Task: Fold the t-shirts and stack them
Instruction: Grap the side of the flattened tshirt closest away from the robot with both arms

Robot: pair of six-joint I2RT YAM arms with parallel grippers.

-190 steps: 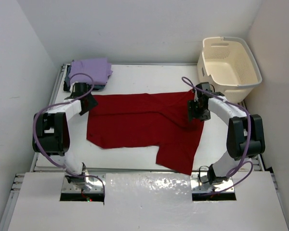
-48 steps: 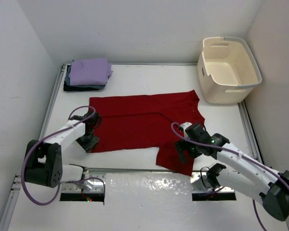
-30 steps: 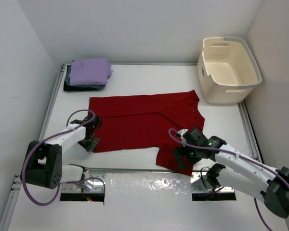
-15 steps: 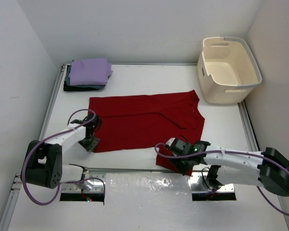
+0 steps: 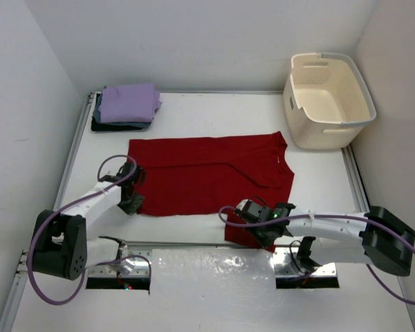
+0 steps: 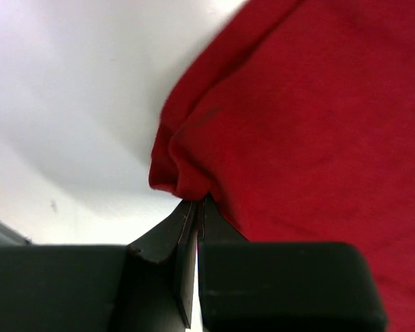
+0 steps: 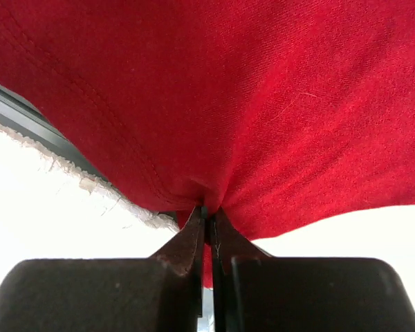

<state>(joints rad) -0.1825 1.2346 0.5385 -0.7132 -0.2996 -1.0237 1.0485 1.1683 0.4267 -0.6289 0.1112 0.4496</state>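
Both jaws pinch soft red t-shirt [image 5: 207, 176]: left gripper [image 6: 196, 205] at bunched corner, right gripper [image 7: 208, 211] at stitched hem.

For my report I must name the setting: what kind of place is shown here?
Probably a robot lab work cell, not a home: left arm and right arm bolted to a white table, bare white walls close around it, a laundry basket and folded shirts as practice material.

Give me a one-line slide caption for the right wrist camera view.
Right hand pinched shut on a gathered edge of the red shirt, cloth bunching at the fingertips.
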